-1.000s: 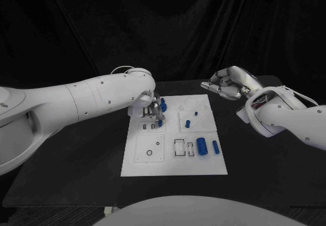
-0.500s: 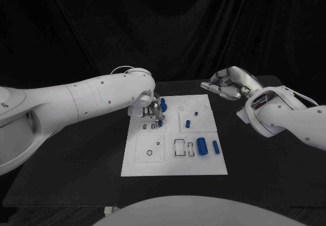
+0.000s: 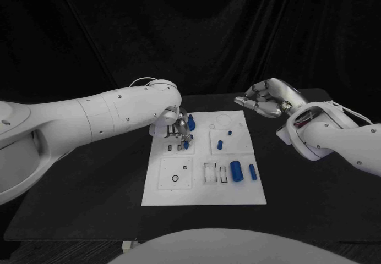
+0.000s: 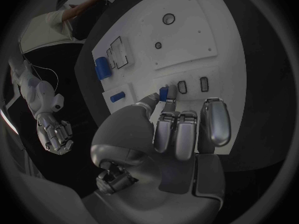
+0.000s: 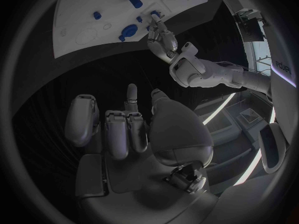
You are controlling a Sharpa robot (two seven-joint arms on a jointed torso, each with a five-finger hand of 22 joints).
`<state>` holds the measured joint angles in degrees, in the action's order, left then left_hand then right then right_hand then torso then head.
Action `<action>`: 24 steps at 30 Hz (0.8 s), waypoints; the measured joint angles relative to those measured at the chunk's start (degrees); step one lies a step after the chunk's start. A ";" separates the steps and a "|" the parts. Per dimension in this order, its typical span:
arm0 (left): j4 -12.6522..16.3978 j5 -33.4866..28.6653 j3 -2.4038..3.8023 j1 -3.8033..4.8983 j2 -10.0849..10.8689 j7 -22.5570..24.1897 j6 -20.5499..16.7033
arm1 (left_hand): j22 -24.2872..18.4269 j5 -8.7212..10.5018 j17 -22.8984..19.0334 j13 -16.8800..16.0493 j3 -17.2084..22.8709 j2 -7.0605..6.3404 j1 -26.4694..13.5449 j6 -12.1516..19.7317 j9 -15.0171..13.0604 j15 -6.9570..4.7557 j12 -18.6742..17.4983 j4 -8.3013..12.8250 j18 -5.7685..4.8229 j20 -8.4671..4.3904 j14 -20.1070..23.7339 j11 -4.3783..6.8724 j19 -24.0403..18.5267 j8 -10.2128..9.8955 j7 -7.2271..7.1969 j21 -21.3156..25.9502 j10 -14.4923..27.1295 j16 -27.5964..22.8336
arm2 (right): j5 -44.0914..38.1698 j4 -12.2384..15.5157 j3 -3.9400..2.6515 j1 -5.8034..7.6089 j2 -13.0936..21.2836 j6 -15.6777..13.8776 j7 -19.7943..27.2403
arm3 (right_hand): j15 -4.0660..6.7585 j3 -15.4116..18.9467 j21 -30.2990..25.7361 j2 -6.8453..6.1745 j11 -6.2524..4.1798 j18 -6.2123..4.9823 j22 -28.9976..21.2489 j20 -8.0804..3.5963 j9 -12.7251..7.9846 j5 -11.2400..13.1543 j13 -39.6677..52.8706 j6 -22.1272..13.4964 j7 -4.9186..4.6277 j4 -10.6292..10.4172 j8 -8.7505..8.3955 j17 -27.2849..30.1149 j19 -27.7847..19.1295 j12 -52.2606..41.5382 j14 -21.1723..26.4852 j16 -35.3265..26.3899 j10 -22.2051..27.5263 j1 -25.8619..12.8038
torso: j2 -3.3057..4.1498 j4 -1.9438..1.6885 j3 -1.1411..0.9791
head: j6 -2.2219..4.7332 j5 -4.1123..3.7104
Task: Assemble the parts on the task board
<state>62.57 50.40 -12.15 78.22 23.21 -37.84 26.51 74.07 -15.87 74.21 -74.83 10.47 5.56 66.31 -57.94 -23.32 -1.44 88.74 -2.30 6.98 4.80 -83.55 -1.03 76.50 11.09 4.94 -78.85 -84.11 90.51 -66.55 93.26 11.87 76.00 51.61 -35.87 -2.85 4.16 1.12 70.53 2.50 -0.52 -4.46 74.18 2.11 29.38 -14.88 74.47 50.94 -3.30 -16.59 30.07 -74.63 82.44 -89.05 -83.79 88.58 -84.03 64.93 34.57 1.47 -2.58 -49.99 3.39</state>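
2 hands show. The left hand (image 4: pixel 177 129) pinches a small blue part (image 4: pixel 164 93) at its fingertips (image 4: pixel 163 118), just at a slot in the task board (image 3: pixel 203 190), near the board's left edge. The right hand (image 3: pixel 266 98) hangs curled and clenched on nothing beyond the board's far right corner, well apart from it. Bare black tabletop (image 3: pixel 317 181) lies around the board on both sides.

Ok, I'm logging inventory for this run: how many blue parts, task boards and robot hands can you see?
Blue parts: 7 that I can make out
Task board: 1
Hands: 2, the left hand and the right hand
Total: 10
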 measured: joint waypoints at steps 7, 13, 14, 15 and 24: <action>0.00 0.00 0.01 -0.06 0.00 0.01 0.00 | 0.00 0.00 0.00 0.00 0.01 0.00 0.00 -0.01 -0.71 0.00 0.00 0.02 0.00 0.00 0.00 0.01 0.00 0.00 0.00 0.00 0.01 0.00 | 0.00 0.00 0.00 -0.04 -0.05 0.10 -0.05 | 0.00 0.00 -0.52 0.00 0.00 0.00 0.00 -0.05 0.00 0.00 0.00 0.00 0.00 0.00 0.00 0.00 -0.06 0.00 0.00 0.00 0.00 0.00 | 0.00 0.00 0.00 | 0.00 -0.08; 0.28 0.00 0.02 -0.09 0.40 0.01 -0.11 | 0.00 -0.65 0.00 0.00 1.12 -0.01 0.00 -0.60 -0.86 0.00 0.00 1.12 0.00 -0.01 0.00 0.01 0.01 0.00 0.60 0.00 0.01 0.00 | 0.00 0.00 0.00 -0.06 -0.06 0.15 -0.07 | 0.00 0.00 -0.53 0.00 0.00 0.00 0.00 -0.06 0.00 0.00 0.00 0.00 0.00 0.00 0.00 0.00 -0.06 0.00 0.00 0.00 0.00 0.01 | -0.01 0.00 -0.01 | 0.00 -0.13; 0.40 0.00 0.02 -0.10 0.55 0.01 -0.18 | 0.00 -0.65 0.00 0.00 1.12 -0.01 0.00 -0.60 -0.91 0.00 0.00 1.12 0.00 -0.01 0.00 0.01 0.01 0.00 0.59 0.00 0.01 0.00 | 0.00 0.00 0.00 -0.07 -0.06 0.15 -0.07 | 0.00 0.00 -0.53 0.00 0.00 0.00 0.00 -0.05 0.00 0.00 0.00 0.00 0.00 0.00 0.00 0.00 -0.06 0.00 0.00 0.00 0.00 0.01 | -0.01 0.00 -0.01 | 0.00 -0.13; 0.56 0.00 0.02 -0.10 0.73 0.01 -0.25 | 0.00 -0.65 0.00 0.00 1.12 -0.01 0.00 -0.60 -0.96 0.00 0.00 1.12 0.00 0.00 0.00 0.01 0.00 0.00 0.60 0.00 0.01 0.00 | 0.00 0.00 0.00 -0.08 -0.06 0.16 -0.07 | 0.00 0.00 -0.53 0.00 0.00 0.00 0.00 -0.05 0.00 0.00 0.00 0.00 0.00 0.00 0.00 0.00 -0.06 0.00 0.00 0.00 0.00 0.01 | -0.01 0.00 -0.01 | 0.00 -0.13; 4.20 0.00 -0.02 -0.13 4.20 -0.12 -2.46 | 0.00 -1.98 0.00 0.00 4.10 -1.66 -1.67 -0.61 -1.00 0.00 0.00 1.29 -0.01 -0.02 0.00 0.38 0.04 0.00 0.59 0.00 0.38 0.00 | 0.00 -0.01 0.00 -0.14 0.10 0.22 -0.11 | 0.00 0.00 -0.53 0.17 0.00 -0.01 0.00 -0.05 0.00 0.00 0.00 0.00 0.00 0.00 0.00 0.00 -0.07 0.00 0.00 0.00 0.00 0.18 | -0.02 0.01 -0.01 | 0.00 -0.02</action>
<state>66.77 50.40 -12.17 78.09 27.40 -37.96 24.05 74.07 -17.85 74.21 -74.83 14.56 3.90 64.64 -58.55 -24.32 -1.44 88.75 -1.00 6.97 4.79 -83.55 -0.65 76.54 11.09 5.53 -78.85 -83.73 90.51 -66.56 93.25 11.87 75.86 51.72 -35.65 -2.96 4.16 1.12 70.00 2.67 -0.52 -4.46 74.17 2.06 29.38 -14.88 74.47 50.93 -3.31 -16.59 30.07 -74.63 82.37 -89.05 -83.79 88.58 -84.03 65.11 34.56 1.48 -2.59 -49.99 3.37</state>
